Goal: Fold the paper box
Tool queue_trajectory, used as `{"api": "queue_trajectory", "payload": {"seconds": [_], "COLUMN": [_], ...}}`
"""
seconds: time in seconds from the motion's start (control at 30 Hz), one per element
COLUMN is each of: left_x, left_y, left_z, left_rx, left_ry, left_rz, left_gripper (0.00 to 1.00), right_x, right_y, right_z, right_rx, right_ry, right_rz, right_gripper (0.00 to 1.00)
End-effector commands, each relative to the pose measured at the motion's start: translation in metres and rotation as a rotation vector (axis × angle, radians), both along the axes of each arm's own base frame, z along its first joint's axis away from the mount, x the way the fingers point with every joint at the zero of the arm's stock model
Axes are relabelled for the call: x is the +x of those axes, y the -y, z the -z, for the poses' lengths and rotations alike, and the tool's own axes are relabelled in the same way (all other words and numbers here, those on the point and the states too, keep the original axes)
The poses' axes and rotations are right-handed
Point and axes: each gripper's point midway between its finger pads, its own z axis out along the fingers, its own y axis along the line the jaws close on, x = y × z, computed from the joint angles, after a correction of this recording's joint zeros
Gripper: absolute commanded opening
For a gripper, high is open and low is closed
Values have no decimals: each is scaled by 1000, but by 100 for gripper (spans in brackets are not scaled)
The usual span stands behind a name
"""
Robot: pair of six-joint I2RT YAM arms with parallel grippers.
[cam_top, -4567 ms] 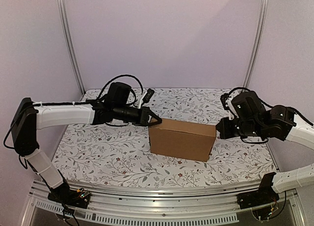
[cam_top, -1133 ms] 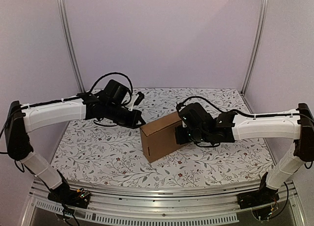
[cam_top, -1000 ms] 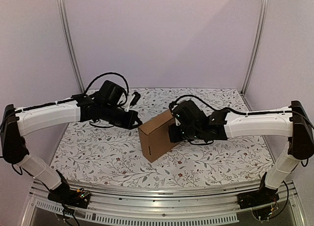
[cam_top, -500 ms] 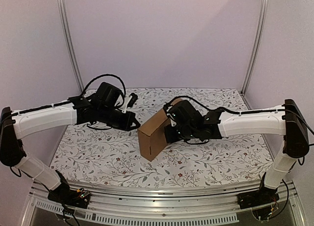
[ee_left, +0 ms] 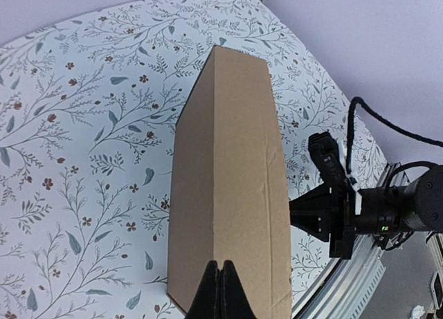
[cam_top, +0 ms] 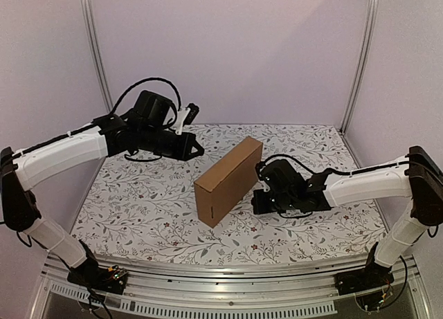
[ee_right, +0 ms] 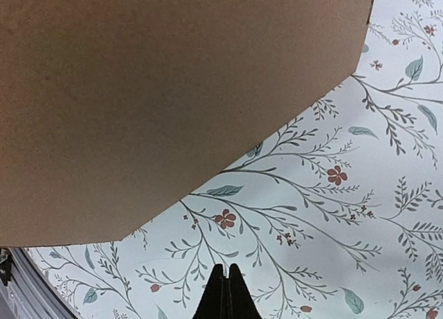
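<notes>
Two arms reach in from the near edge over a floral table (cam_top: 138,215). In the middle of it stands the box (cam_top: 228,180), fully closed. It runs slantwise from near left to far right, and its near end face has a small slot (cam_top: 210,212). The right gripper (cam_top: 257,193) sits low just beside the box's right long side. In its wrist view its fingers (ee_right: 221,281) are pressed together with nothing between them, and a strip of bare table separates them from the box wall (ee_right: 159,90). Farther back, the left gripper (cam_top: 196,151) hangs raised off the table on the far left of the box, apart from it. Its wrist view looks down the box top (ee_left: 232,187), with its fingers (ee_left: 220,284) also closed tight and empty.
</notes>
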Motion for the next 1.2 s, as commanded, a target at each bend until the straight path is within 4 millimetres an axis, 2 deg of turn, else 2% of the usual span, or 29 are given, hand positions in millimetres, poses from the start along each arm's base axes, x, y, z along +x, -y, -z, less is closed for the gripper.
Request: {"api": "queue_trajectory", "payload": {"seconds": [0.0,0.3,0.6,0.87,0.97,1.17], "left_x": [-1,-6,-12,-17,-14,1], "left_y": [21,47,57,61,54,33], "left_z": [3,23,36,41,34,7], "left_rx": [-14,-31,-18,1,18,73], "left_ry": [-26,-92,-112,-109,-77,33], "left_rz": [95,161,177,180,151,60], "left_gripper": [0,0,0,0,0,0], "right_x": [6,19,33,38,38,40], "right_y": [-19,-31,-36,-33,-31,-29], "right_z": [2,29,47,64,70,86], "right_rx": [186,284,323,321,311,314], "right_ry": [-54,-110,-118,-115,-114,-125], "right_rz": [96,211,268,297,301,317], "right_gripper": [0,0,0,0,0,0]}}
